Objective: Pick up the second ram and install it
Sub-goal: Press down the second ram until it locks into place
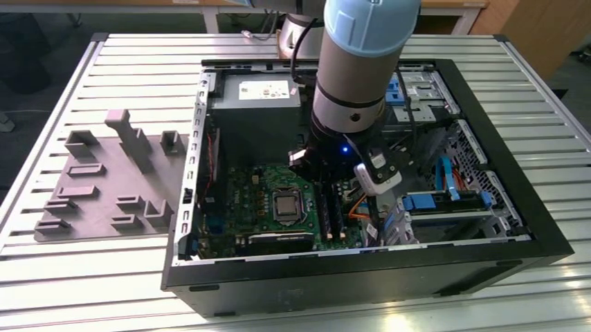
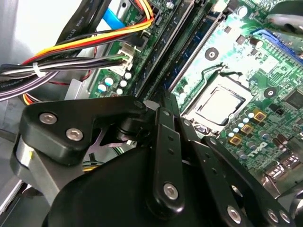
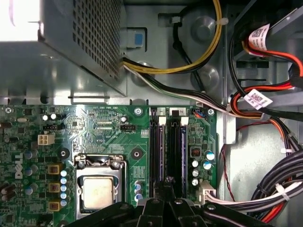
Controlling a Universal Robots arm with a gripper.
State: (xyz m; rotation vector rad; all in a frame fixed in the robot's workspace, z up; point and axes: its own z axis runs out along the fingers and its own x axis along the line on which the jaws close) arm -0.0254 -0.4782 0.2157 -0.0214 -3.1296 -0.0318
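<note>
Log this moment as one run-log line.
gripper: over motherboard memory slots | location: inside computer case | fingers: closed

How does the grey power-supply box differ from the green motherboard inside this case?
The power-supply box is a plain grey metal block with a perforated side, standing tall; the motherboard is a flat green board, crowded with chips and slots. Cables run from the box, while the motherboard carries the silver processor. Both sit inside the black case.
</note>
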